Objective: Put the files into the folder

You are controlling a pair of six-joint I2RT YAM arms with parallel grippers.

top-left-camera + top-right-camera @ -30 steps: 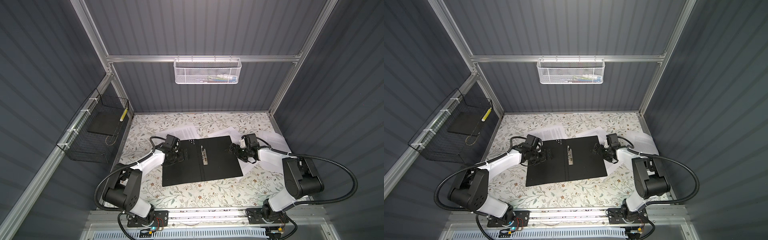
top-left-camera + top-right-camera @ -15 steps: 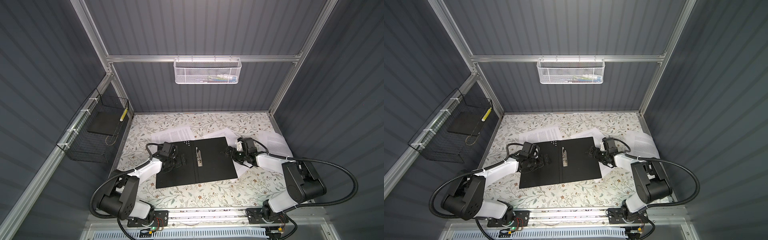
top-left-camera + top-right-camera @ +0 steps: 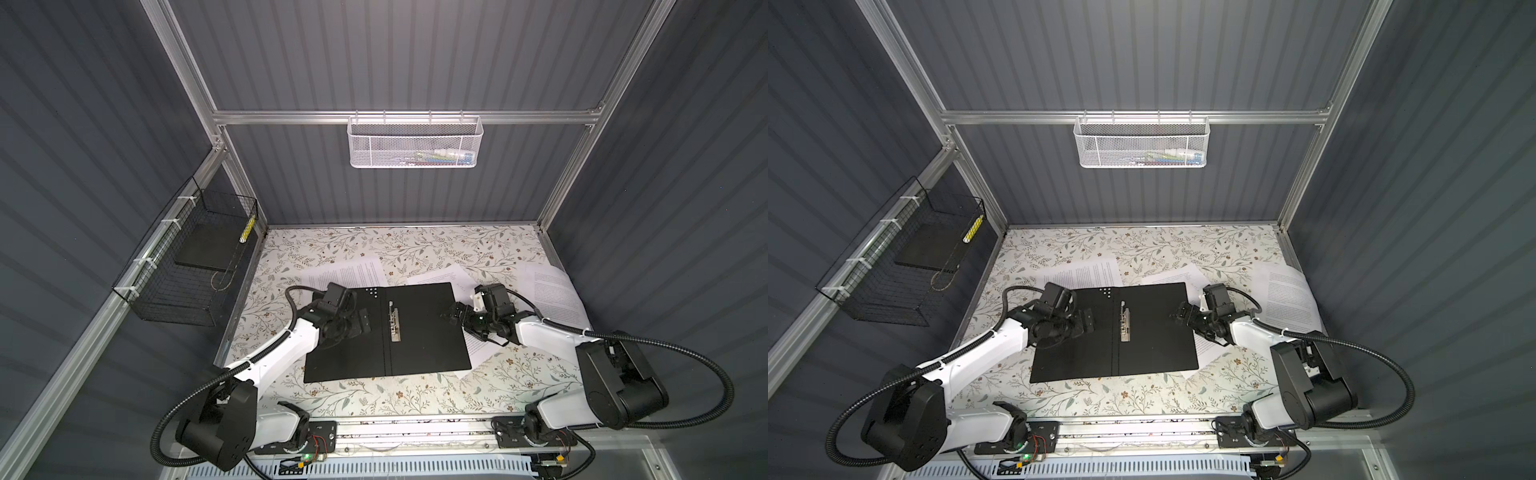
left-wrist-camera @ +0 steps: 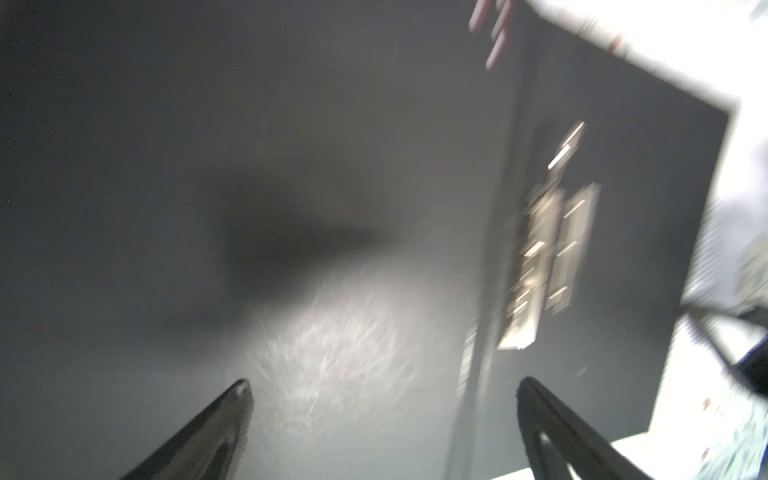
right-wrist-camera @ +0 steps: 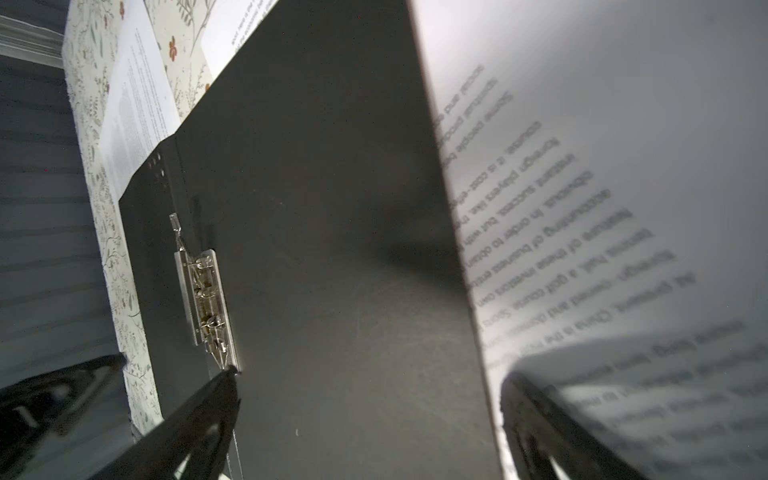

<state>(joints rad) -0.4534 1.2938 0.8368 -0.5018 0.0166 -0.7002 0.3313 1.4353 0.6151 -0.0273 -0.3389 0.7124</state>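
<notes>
The folder (image 3: 419, 332) (image 3: 1154, 332) lies open and flat on the table, black inside up, with its metal spine clip (image 3: 394, 322) (image 5: 205, 299) in the middle. My left gripper (image 3: 361, 322) (image 4: 384, 382) hovers open just above the left cover (image 4: 291, 145), holding nothing. My right gripper (image 3: 451, 313) (image 5: 370, 376) is open, straddling the right cover's outer edge (image 5: 332, 208), one finger over a printed sheet (image 5: 602, 166). Of the files, one sheet (image 3: 349, 272) pokes out behind the folder, one (image 3: 478, 349) lies under its right edge, and one (image 3: 552, 291) sits at the far right.
A black wire basket (image 3: 187, 266) holding a dark slab hangs on the left wall. A white mesh basket (image 3: 413, 143) hangs on the back rail. The floral table surface (image 3: 415, 395) shows in front of the folder, and the arm bases stand along the front edge.
The open folder has slid left and toward the front edge. Both open grippers moved along with it, and more of the rear sheet now shows.
</notes>
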